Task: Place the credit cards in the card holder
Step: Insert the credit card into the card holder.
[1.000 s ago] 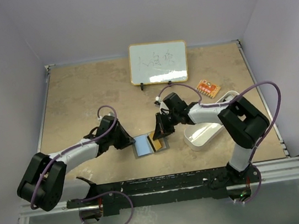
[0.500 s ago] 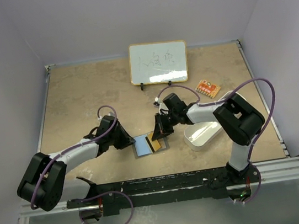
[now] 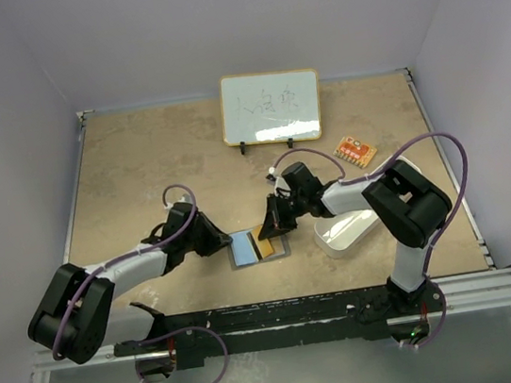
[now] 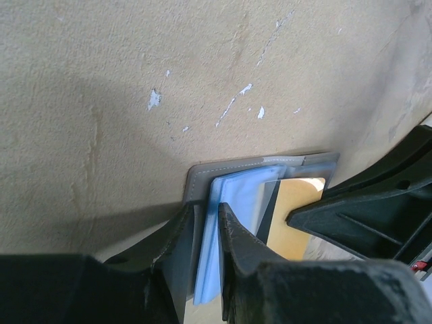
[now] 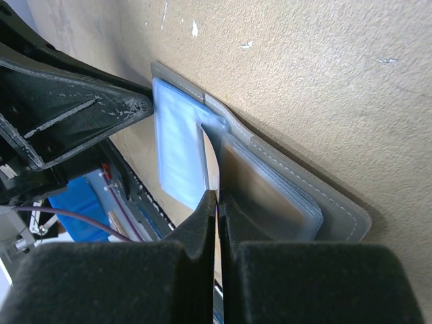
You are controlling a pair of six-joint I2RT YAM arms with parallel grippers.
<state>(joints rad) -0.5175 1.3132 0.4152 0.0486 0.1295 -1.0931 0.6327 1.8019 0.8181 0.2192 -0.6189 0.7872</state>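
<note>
The grey card holder [image 3: 261,260] lies open on the table between the arms. The light blue credit card [image 4: 239,196] rests on its left half. My left gripper [image 4: 207,210] is shut on the holder's left edge, with the blue card's edge also between the fingers. The orange-gold credit card [image 4: 297,209] stands tilted over the holder's middle, partly under a clear sleeve. My right gripper [image 5: 216,197] is shut on that card, which shows edge-on as a thin sliver between its fingertips. From above, the left gripper [image 3: 227,244] and the right gripper [image 3: 271,230] flank the holder.
A white oblong tray [image 3: 355,220] sits just right of the holder, under the right forearm. A small whiteboard [image 3: 270,106] stands at the back. A little orange board [image 3: 355,150] lies to its right. Metal rails run along the table's near edge.
The right forearm has shifted slightly left. The holder and both grips look unchanged.
</note>
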